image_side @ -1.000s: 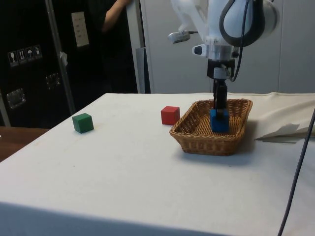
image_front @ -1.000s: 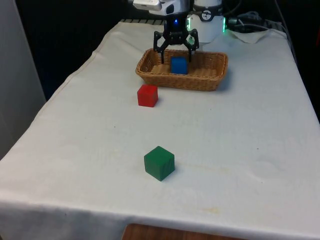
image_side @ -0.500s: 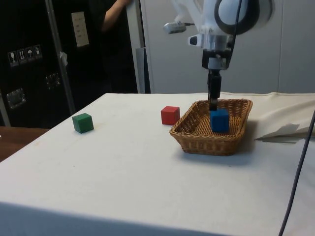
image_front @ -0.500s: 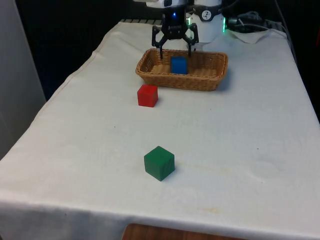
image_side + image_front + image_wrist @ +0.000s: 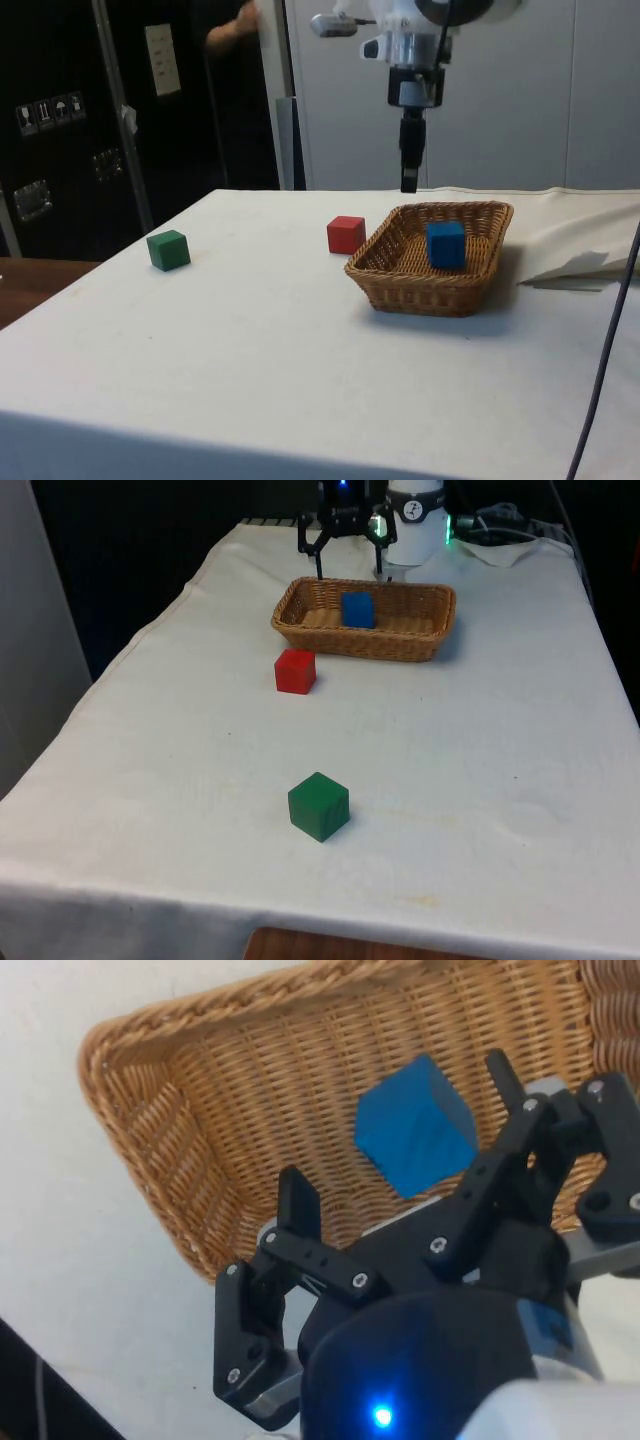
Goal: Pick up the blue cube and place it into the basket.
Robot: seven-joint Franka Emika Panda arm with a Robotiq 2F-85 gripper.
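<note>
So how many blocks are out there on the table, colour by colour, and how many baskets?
Blue cube: 1, lying inside the basket
Red cube: 1, on the cloth just outside the basket
Green cube: 1, on the cloth farther from the basket
Basket: 1
Total: 4 things, 3 cubes and 1 basket

Front cam: fixed, looks down the tabletop [image 5: 480, 780] lengthwise, mid height; basket [image 5: 400, 645] upper centre of frame, green cube [image 5: 319, 806] nearest. Side cam: fixed at the tabletop's [image 5: 250, 350] long edge, low angle, facing across; basket [image 5: 400, 285] centre right, green cube [image 5: 168, 250] left. Wrist cam: close, looks straight down into basket [image 5: 200, 1140]. All three share the basket; front and side also share both loose cubes.
</note>
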